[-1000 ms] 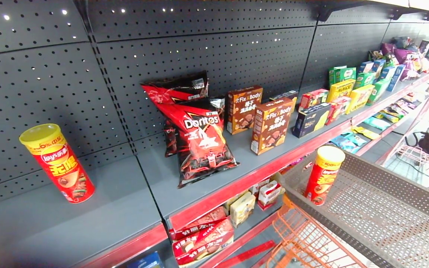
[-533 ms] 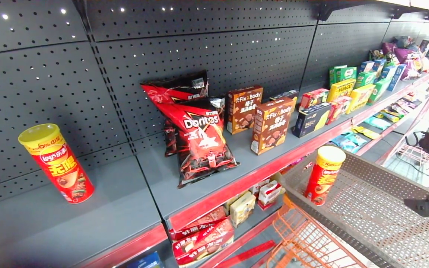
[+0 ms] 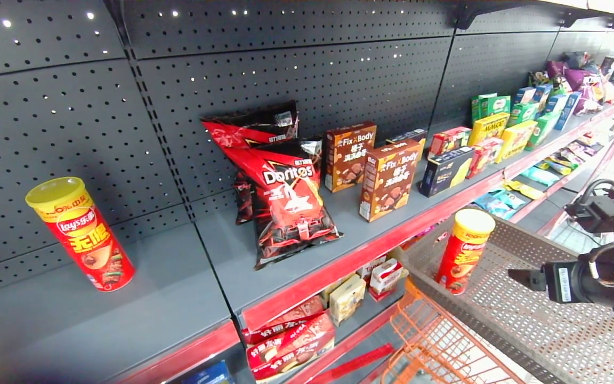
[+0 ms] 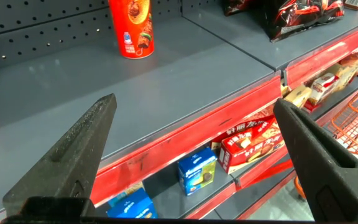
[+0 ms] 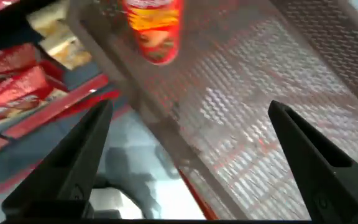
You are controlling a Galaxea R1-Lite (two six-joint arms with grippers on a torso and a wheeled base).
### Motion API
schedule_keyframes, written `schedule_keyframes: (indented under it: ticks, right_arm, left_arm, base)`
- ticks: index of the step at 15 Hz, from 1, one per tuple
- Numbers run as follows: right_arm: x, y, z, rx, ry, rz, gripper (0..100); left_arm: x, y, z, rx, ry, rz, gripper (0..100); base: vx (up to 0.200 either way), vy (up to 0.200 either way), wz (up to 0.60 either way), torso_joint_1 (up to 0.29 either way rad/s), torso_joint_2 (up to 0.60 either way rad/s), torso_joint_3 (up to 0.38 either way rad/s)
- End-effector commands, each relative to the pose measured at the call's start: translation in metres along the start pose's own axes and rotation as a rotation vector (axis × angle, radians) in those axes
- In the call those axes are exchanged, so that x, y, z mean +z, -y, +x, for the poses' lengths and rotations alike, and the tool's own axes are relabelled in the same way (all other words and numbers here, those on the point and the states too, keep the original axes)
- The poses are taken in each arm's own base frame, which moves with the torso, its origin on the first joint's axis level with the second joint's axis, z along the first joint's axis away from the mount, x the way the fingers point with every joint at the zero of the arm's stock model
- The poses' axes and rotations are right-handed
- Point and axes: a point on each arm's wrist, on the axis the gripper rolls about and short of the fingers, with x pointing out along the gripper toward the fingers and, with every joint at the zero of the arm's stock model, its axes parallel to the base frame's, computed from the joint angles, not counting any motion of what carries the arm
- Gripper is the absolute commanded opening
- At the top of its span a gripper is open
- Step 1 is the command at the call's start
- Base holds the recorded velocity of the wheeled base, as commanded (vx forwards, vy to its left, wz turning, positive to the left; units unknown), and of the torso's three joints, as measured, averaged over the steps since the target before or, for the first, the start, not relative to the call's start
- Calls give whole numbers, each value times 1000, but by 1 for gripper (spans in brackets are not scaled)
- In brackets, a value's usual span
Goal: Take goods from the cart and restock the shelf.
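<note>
The left claw (image 4: 191, 155), fingers spread and released, hangs before the grey shelf (image 3: 168, 298). On this shelf a red chip can (image 3: 80, 234) stands upright at far left, with chip bags (image 3: 285, 197) and brown boxes (image 3: 389, 178) farther right. A second chip can (image 3: 464, 250) stands upright on the cart (image 3: 552, 325) tray, and the right claw (image 5: 191, 162), likewise released, hovers over the tray near that can, not touching it.
</note>
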Motion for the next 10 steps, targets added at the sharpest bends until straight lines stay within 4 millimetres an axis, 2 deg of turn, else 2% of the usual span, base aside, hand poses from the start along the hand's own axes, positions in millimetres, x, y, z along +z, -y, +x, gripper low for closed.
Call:
schedule_keyframes:
  ticks: [1, 4, 8, 10]
  right_arm:
    - [-8, -6, 28, 38, -40, -6, 100]
    - [-7, -11, 53, 62, 43, 11, 100]
    - [-4, -16, 79, 123, 133, -4, 100]
    - [-6, -13, 88, 125, 138, -15, 100]
  left_arm:
    - [0, 0, 0, 2, 1, 0, 100]
    - [0, 0, 0, 0, 1, 0, 100]
    - [0, 0, 0, 2, 1, 0, 100]
    - [0, 0, 0, 0, 1, 0, 100]
  base:
    - [0, 0, 0, 0, 0, 0]
    - [0, 0, 0, 0, 0, 0]
    - [0, 0, 0, 0, 0, 0]
    - [0, 0, 0, 0, 0, 0]
